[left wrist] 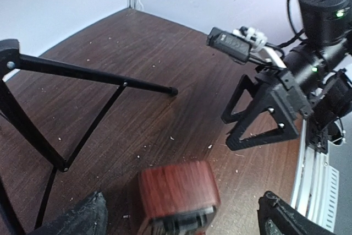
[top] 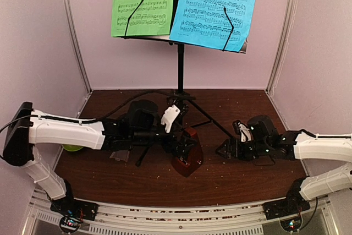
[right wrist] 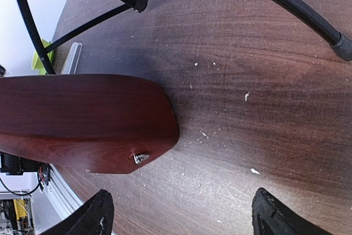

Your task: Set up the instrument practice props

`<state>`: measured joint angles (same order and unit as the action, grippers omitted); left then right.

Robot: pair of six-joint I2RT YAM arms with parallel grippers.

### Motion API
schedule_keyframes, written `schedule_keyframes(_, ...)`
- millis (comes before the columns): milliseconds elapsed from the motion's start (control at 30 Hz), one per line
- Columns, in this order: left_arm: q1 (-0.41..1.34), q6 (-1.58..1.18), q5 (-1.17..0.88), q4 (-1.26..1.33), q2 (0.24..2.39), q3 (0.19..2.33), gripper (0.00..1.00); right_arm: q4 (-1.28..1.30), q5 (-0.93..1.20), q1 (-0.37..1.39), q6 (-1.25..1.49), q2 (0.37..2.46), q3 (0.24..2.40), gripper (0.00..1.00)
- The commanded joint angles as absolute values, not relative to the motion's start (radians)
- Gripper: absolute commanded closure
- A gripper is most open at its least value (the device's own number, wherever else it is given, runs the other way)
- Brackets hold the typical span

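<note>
At the back of the table (top: 231, 182) stands the music stand (top: 180, 64), its single pole rising from a tripod whose legs spread over the dark wood. On its desk sit the two sheets of music: the green sheet (top: 144, 1) on the left and the blue sheet (top: 215, 6) on the right, side by side, each with a thin black wire arm lying across it. The blue one sits slightly askew, with its lower right corner hanging below the shelf.

Near the middle of the table, just in front of the tripod legs, the metronome (top: 188, 163) stands upright on its base. The left gripper (top: 186, 146) reaches in from the left and sits over the top of it. In the left wrist view its two fingers (left wrist: 88, 216) are spread wide with the red-brown body between them, and a gap shows on each side, so neither finger touches it.

To the right of the metronome, near it but apart, the right gripper (top: 226, 148) sits low over the wood and points toward it. Its jaws are also spread wide, with only bare table between them in the right wrist view. The foot of one tripod leg (left wrist: 173, 90) ends close beside this gripper.

Something lime green (top: 71, 148) shows under the left arm at the left edge of the table, mostly hidden. Pale crumbs (right wrist: 246, 96) are scattered over the wood.
</note>
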<state>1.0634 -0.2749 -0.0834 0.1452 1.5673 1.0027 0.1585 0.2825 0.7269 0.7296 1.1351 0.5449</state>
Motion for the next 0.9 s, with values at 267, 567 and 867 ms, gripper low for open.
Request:
schedule_keyframes(267, 1.098, -0.241, 0.091, 0.103, 1.747, 1.148, 0.26, 0.035, 0.265, 0.726, 0.678, 1.141, 0.538, 0.14)
schedule_keyframes(567, 1.123, -0.16, 0.1, 0.015, 1.703, 1.212, 0.62, -0.016, 0.289, 0.727, 0.623, 1.135, 0.533, 0.16)
schedule_keyframes(867, 1.189, 0.022, 0.353, -0.165, 1.577, 1.31, 0.78, -0.101, 0.322, 0.737, 0.591, 1.108, 0.511, 0.25)
